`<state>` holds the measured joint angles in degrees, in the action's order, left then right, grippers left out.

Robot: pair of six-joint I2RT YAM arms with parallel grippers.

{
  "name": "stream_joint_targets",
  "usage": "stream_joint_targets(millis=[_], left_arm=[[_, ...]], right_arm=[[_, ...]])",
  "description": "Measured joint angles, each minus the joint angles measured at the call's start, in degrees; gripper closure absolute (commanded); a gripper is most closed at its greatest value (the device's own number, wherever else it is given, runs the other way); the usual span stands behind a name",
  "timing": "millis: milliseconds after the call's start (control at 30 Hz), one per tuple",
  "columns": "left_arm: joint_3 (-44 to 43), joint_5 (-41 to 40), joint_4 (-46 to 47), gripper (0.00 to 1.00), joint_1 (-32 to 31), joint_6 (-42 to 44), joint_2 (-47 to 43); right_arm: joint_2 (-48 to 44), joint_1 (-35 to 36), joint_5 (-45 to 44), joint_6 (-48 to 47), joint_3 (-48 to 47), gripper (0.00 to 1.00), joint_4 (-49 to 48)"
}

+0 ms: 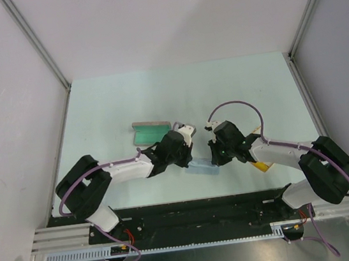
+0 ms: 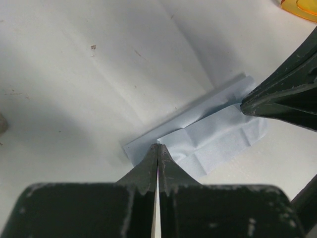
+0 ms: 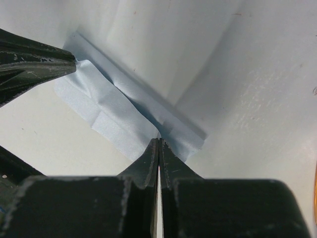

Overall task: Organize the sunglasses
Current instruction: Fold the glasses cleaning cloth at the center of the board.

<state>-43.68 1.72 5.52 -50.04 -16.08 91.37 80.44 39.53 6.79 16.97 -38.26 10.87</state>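
**Cloth fold under way, sunglasses not yet in case**

Both arms are on the pale blue cloth (image 2: 213,136), which lies folded into a strip on the bench (image 1: 112,100) between them. The left end effector (image 2: 157,148) is closed, with its tips pinching one end of the cloth. The right end effector (image 3: 159,142) is closed too, pinching the opposite end of the same strip. In each wrist view the other arm's fingers come in from the side and touch the cloth.

The sunglasses (image 1: 263,166) lie on the bench just beside the right forearm and are partly hidden by it. Neither end effector touches them. A bit of orange lens shows at the top right corner of the left wrist view.

The case (image 1: 151,132) sits open behind the left arm, green lining up, well apart from the sunglasses. Nothing is visible inside it, though the arm covers part.

Progress, as a judgement: early to middle. The case is open and the cloth is partly folded. Probably left to do: finish the cloth, put the sunglasses into the case, add the cloth, close the lid.
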Motion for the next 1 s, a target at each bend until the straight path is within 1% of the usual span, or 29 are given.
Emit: stream_joint_targets(millis=[67, 100, 167, 200, 233, 300, 400, 467, 533, 600, 700, 833, 1000], left_arm=[[0.31, 0.07, 0.02, 1.0, -0.09, 0.02, 0.0], [0.52, 0.07, 0.02, 0.97, -0.13, 0.0, 0.0], [0.92, 0.02, -0.04, 0.93, -0.15, -0.02, 0.0], [1.09, 0.02, -0.02, 0.89, -0.17, -0.04, 0.0], [1.2, 0.0, -0.02, 0.86, -0.2, -0.11, 0.0], [1.44, -0.02, -0.04, 0.82, -0.2, -0.33, 0.0], [1.75, -0.07, -0.04, 0.76, -0.2, -0.42, -0.35], [1.9, -0.13, -0.04, 0.75, -0.2, -0.44, -1.14], [2.27, -0.2, -0.02, 0.71, -0.2, -0.44, -2.49], [2.73, -0.26, -0.02, 0.66, -0.2, -0.44, -4.11], [3.76, -0.85, 0.0, 0.63, -0.22, -0.46, -7.1], [4.35, -1.81, 0.07, 0.64, -0.24, -0.48, -9.38], [4.11, -2.67, 0.31, 0.66, -0.26, -0.76, -8.83]], right_arm=[[0.04, 0.0, 0.04, -0.02, 0.0, 0.91, 0.0], [0.11, 0.0, 0.11, -0.02, 0.0, 0.86, 0.0], [0.24, 0.0, 0.26, -0.02, 0.0, 0.8, 0.0], [0.26, 0.0, 0.31, 0.09, 0.0, 0.74, 0.02], [0.24, 0.0, 0.39, -0.02, 0.0, 0.71, 0.0], [0.24, 0.0, 0.5, 0.02, 0.0, 0.63, 0.0], [-0.11, 0.0, 0.83, 0.04, 0.0, 0.58, 0.04], [-1.03, -0.02, 1.22, 0.0, 0.0, 0.57, 0.26], [-2.25, -0.02, 1.36, 0.02, 0.0, 0.56, 0.61], [-3.76, -0.15, 1.57, 0.11, 0.0, 0.57, 0.96], [-5.62, -0.37, 1.7, 0.28, 0.0, 0.59, 1.25], [-5.64, -0.66, 1.75, 0.66, 0.0, 0.63, 1.22], [-2.1, -0.63, 1.99, 2.14, 0.0, 0.74, -0.15]])
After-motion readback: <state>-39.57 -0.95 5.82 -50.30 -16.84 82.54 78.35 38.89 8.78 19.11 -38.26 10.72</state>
